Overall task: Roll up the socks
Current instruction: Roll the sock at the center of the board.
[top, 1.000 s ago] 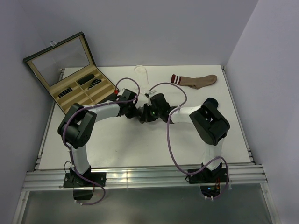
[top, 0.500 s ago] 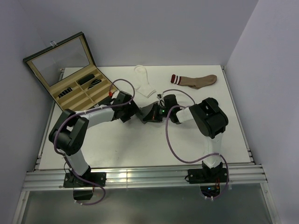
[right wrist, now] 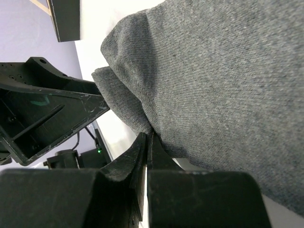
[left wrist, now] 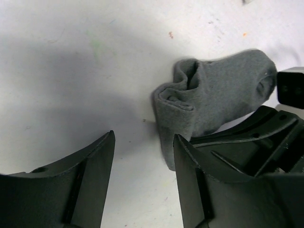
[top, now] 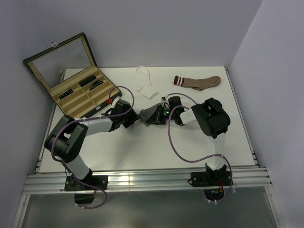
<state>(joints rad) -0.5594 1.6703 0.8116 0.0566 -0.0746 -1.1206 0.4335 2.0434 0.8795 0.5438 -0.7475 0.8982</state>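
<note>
A dark grey sock (top: 149, 114) lies partly rolled mid-table between my two grippers. In the left wrist view the dark grey sock (left wrist: 213, 97) shows a curled end facing my left gripper (left wrist: 142, 156), which is open with only bare table between its fingers. My left gripper (top: 137, 116) sits just left of the sock. My right gripper (top: 159, 114) is at the sock's right end. Its fingers (right wrist: 142, 147) are shut, with their tips buried in a fold of the dark grey sock (right wrist: 228, 71). A white sock (top: 147, 86) lies flat behind them.
A brown sock with striped cuff (top: 197, 81) lies at the back right. An open display box (top: 71, 76) with compartments stands at the back left corner. My left gripper's housing (right wrist: 42, 109) shows close beside the sock in the right wrist view.
My left gripper has opened and let go of the grey sock. The right gripper has turned. The grey and white socks are now uncovered.
</note>
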